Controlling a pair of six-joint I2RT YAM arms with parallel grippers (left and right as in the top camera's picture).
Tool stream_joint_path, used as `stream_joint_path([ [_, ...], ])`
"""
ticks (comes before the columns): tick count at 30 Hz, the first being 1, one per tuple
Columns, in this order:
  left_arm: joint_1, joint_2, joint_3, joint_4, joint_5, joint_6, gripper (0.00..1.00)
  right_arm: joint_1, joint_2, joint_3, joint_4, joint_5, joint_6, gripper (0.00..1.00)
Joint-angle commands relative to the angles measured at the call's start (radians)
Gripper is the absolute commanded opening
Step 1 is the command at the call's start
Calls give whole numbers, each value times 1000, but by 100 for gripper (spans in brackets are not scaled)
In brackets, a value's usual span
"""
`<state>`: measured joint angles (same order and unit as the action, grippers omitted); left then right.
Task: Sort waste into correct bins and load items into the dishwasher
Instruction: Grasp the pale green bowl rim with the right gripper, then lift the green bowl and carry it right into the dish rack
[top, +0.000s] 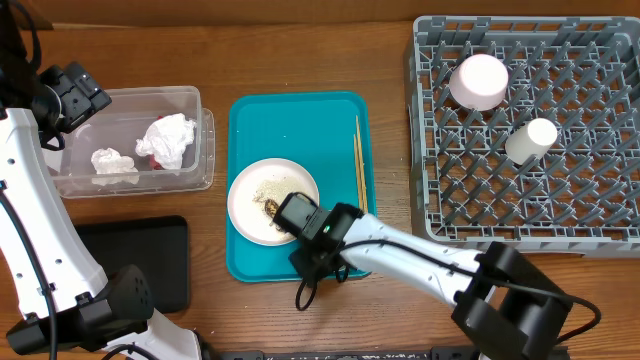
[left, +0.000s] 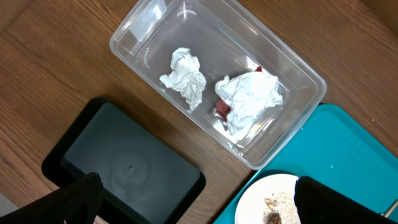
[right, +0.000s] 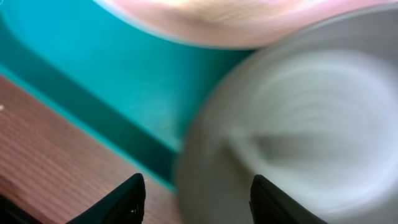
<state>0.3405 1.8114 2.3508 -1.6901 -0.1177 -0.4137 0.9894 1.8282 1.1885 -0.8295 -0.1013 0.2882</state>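
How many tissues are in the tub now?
2, both in the clear tub: smaller tissue mid-tub, larger tissue nearer the teal tray, atop a red wrapper. None look hidden.

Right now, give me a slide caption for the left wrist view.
Clear tub holding two crumpled tissues and a red wrapper, with the black tray beside it.

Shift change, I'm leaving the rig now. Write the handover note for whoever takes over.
Left gripper: jaws wide open, empty, above the black tray and clear tub.
Right gripper: jaws apart around the rim of the whitish bowl at the teal tray edge. The view is blurred and shows no grip.
Done: tissues and red wrapper in the tub; pink bowl and white cup in the dish rack.
Left: whitish bowl, plate with rice and brown scrap, chopsticks.
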Motion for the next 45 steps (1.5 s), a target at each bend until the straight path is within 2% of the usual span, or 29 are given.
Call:
stream_joint_path([
  [1,-1,-2,0,1,-13,-10,100,57,11,11,7,49,2,54],
  [14,-1,-2,0,1,-13,-10,100,69,13,30,-7,86,27,17],
  [16,-1,-2,0,1,-13,-10,100,69,12,67,-31,85,27,6],
  [17,-1,-2,0,1,-13,-10,100,67,12,106,-53,85,27,4],
  [25,-1,-2,0,1,-13,-10,100,-14,12,349,-243,87,27,4],
  [33,-1,-2,0,1,-13,-10,100,-219,-13,604,-488,127,26,4],
  [38,-1,-2,0,1,-13,-10,100,-393,-71,679,-591,127,34,4],
  [39,-1,-2,0,1,-13,-10,100,-483,-109,679,-604,127,55,4],
  [45,-1,-2,0,1,-13,-10,100,-785,-204,679,-649,70,70,4],
])
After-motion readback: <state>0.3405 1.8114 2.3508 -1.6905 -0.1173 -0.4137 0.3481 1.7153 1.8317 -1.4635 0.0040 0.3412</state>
